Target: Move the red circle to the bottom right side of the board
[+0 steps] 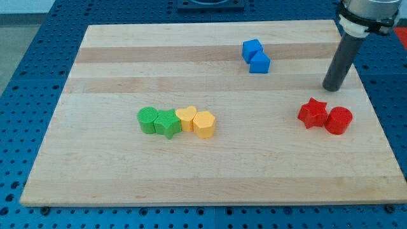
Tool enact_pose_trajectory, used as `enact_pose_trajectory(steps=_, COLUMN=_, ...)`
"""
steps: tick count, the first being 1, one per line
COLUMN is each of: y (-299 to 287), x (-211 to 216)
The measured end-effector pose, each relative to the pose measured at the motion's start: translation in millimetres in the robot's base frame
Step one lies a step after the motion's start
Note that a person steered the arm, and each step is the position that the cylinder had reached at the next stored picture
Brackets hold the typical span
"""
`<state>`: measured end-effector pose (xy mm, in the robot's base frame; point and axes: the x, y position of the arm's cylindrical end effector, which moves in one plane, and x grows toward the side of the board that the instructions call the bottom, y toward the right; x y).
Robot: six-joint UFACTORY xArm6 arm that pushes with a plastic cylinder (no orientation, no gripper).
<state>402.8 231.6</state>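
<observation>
Nearest us, a row of touching blocks sits left of centre on the surface [95, 172]: green circle [147, 119], green star [168, 123], yellow heart [186, 117], yellow hexagon [204, 124]. We see the red circle [338, 120] at the view's right, touching the red star [313, 112]. Our tip [332, 88] stands just above the red circle, apart from it; we carry no gripper. A blue cube and a blue triangle lie near the top.

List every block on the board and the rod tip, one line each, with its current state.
Red circle block: flat on the wooden board, touching the red star, at the view's right.
Red star block: flat, left of the circle.
Two blue blocks: touching, near the top.
Green circle, green star, yellow heart, yellow hexagon-like block: touching in a row.
My tip: above the red pair, apart.
</observation>
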Motion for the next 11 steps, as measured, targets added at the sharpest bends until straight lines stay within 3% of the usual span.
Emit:
enact_pose_trajectory(steps=2, y=0, x=59)
enact_pose_trajectory(steps=3, y=0, x=59)
enact_pose_trajectory(steps=6, y=-12, x=159)
enact_pose_trajectory(steps=7, y=-12, x=159)
enact_pose_trajectory(steps=8, y=-12, x=141)
enact_pose_trajectory(steps=10, y=-1, x=-28)
enact_pose_trajectory(steps=11, y=-6, x=-57)
